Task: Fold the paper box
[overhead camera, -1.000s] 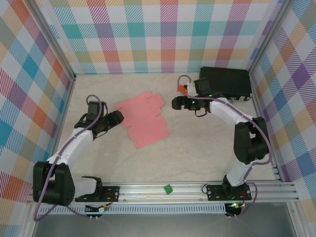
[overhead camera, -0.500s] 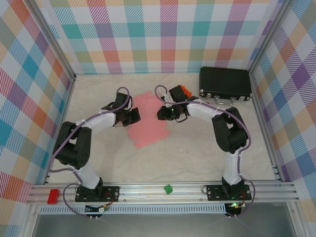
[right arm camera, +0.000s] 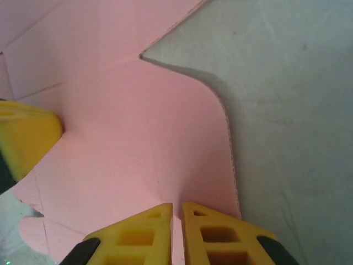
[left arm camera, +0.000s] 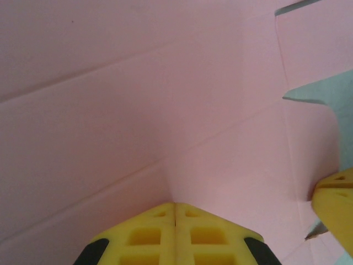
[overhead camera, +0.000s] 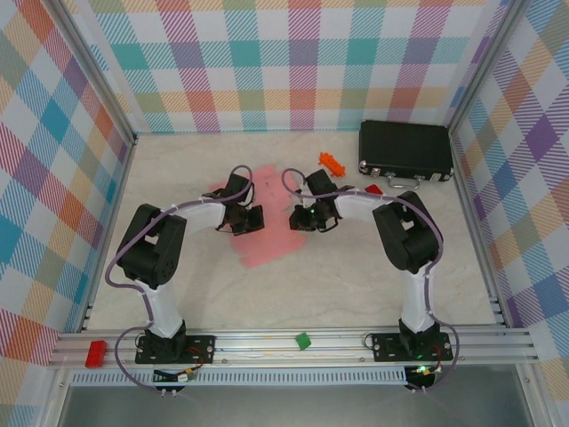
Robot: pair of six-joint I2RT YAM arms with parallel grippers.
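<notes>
A pale marbled worktop (overhead camera: 356,276) lies inside pastel checked walls (overhead camera: 293,62). A black hard case (overhead camera: 404,149) sits at the far right, with a small orange piece (overhead camera: 332,163) near it. The pink flat notched card sheet (overhead camera: 271,240) lies mid-worktop between both arms. The left hand (left arm camera: 175,207) is clenched, its tips against the sheet. The right hand's nearly shut tips press on the sheet.
</notes>
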